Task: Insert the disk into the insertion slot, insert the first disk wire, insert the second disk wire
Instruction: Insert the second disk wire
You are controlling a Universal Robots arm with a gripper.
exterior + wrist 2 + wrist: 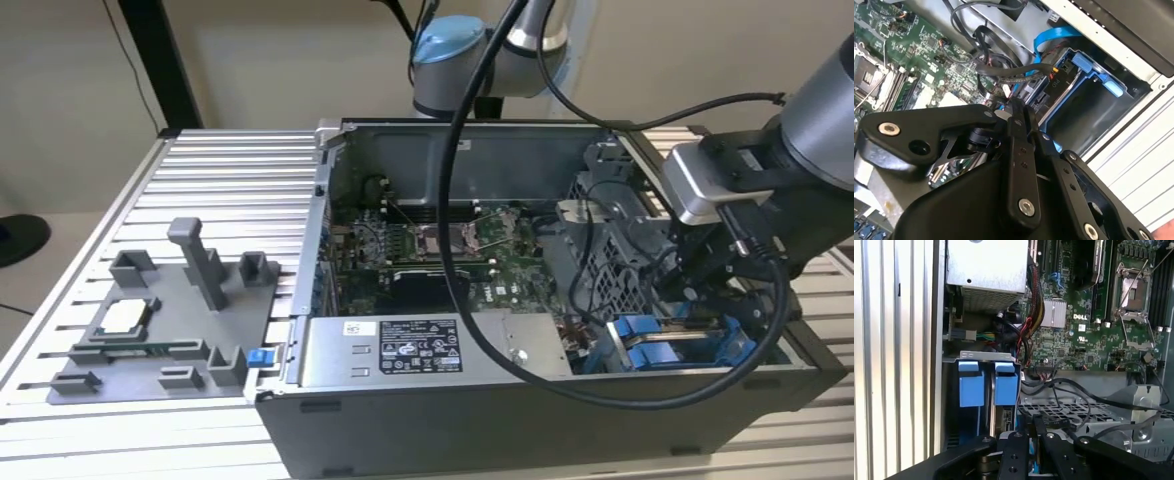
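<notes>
Disk in its blue frame sits down in the insertion slot beside the power supply, gripper just above it, jaws closed near the disk's wire connector, suggesting the wire step.

An open computer case sits on a ribbed metal counter, its motherboard exposed; the robot arm reaches down into the case at the exterior view's right, above blue plastic guides; a grey power-supply box lies along the near wall; a grey fixture tray rests at the exterior view's left.
</notes>
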